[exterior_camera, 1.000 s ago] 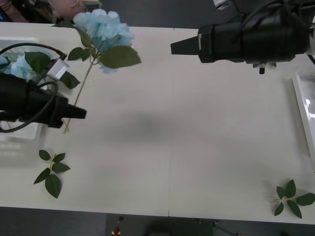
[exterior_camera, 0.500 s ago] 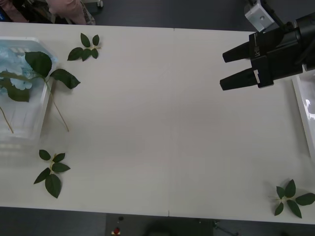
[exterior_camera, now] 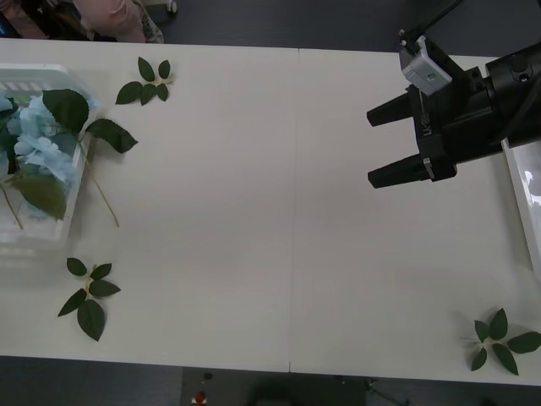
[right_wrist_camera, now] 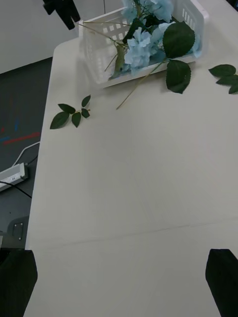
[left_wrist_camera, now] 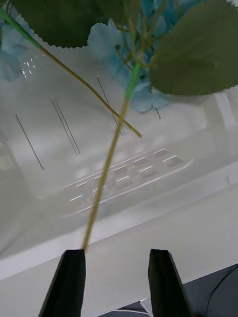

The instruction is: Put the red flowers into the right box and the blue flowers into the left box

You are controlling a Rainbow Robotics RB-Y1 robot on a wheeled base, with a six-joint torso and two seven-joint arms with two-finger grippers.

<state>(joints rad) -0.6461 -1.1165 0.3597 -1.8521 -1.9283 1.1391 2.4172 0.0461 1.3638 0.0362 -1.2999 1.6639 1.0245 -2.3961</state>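
Inside left box (exterior_camera: 51,222): at least three blue flowers (exterior_camera: 38,144); three leaf sprigs (exterior_camera: 89,296) outside.

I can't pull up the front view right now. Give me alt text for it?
Blue flowers lie in the left box at the table's left edge, leaves and a stem hanging over its wall. The right gripper hovers open over the table's right side beside the right box. Three loose leaf sprigs lie scattered on the white table.

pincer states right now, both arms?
Left pincer: open, holding nothing, above the left box; a blue flower stem ends beside one finger.
Right pincer: open, empty, over the table.
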